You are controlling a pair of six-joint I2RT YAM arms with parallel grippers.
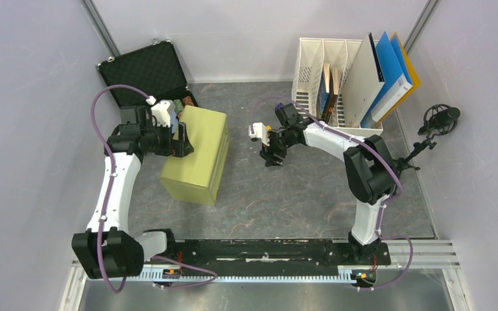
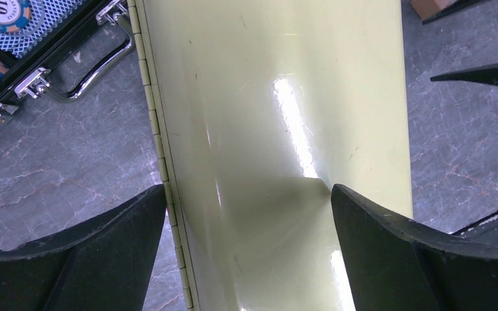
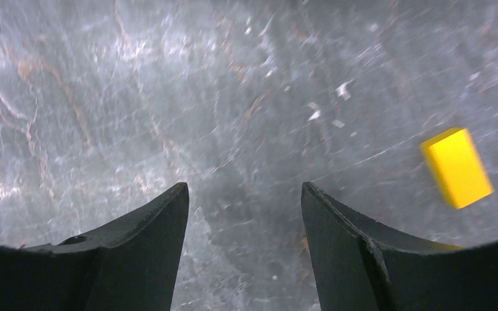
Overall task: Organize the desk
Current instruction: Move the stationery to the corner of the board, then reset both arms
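Left gripper (image 2: 246,191) and right gripper (image 3: 243,188) gape empty; open case (image 1: 146,68) holds poker chips (image 2: 3,13), white rack (image 1: 314,71) holds binders (image 1: 389,71).

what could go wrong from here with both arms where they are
1. The left gripper hangs open over the glossy yellow-green cabinet. The cabinet looks broad and smooth, so a grip may slip or push it toward the open black case close beside it.
2. The right gripper is open over bare desk, with the small yellow block off to one side of its fingers. Closing here would likely miss or nudge the block.
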